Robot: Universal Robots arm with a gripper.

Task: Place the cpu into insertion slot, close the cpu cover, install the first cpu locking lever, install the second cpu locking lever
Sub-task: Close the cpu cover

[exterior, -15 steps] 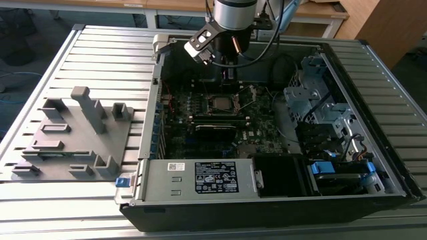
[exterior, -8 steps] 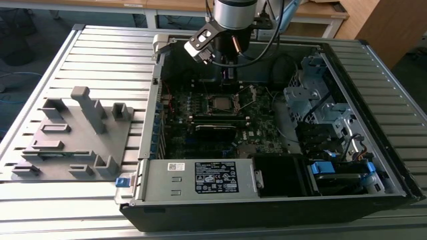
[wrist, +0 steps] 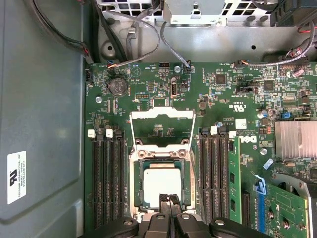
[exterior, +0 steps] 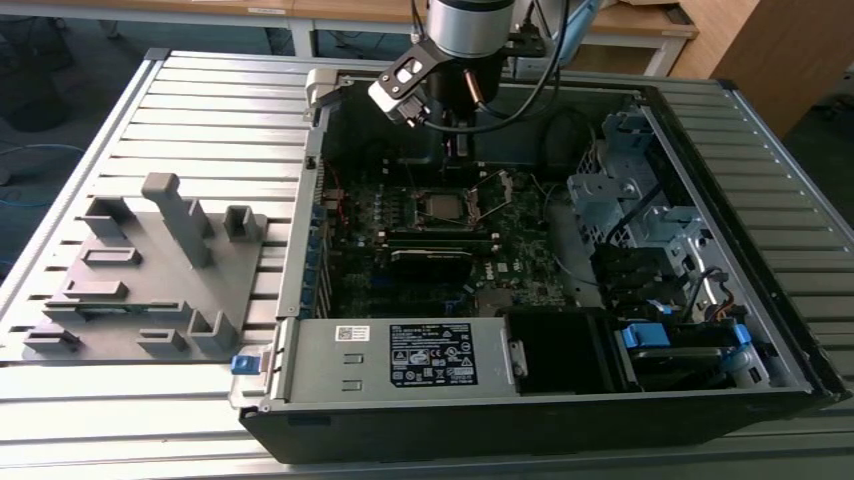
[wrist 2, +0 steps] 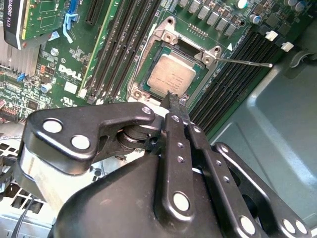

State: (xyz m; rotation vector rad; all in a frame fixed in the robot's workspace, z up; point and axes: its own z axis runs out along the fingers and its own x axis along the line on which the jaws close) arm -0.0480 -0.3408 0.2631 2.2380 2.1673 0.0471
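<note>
The cpu sits inside insertion slot; cpu cover raised clear.

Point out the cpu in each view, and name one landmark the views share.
Exterior view: the cpu sits mid-board inside the open computer case.
Second wrist view: it lies in the insertion slot, just beyond the shut tips of the gripper.
First wrist view: same seat, between the open cpu cover and the gripper.
Shared landmark: the long black memory slots beside the insertion slot.
</note>
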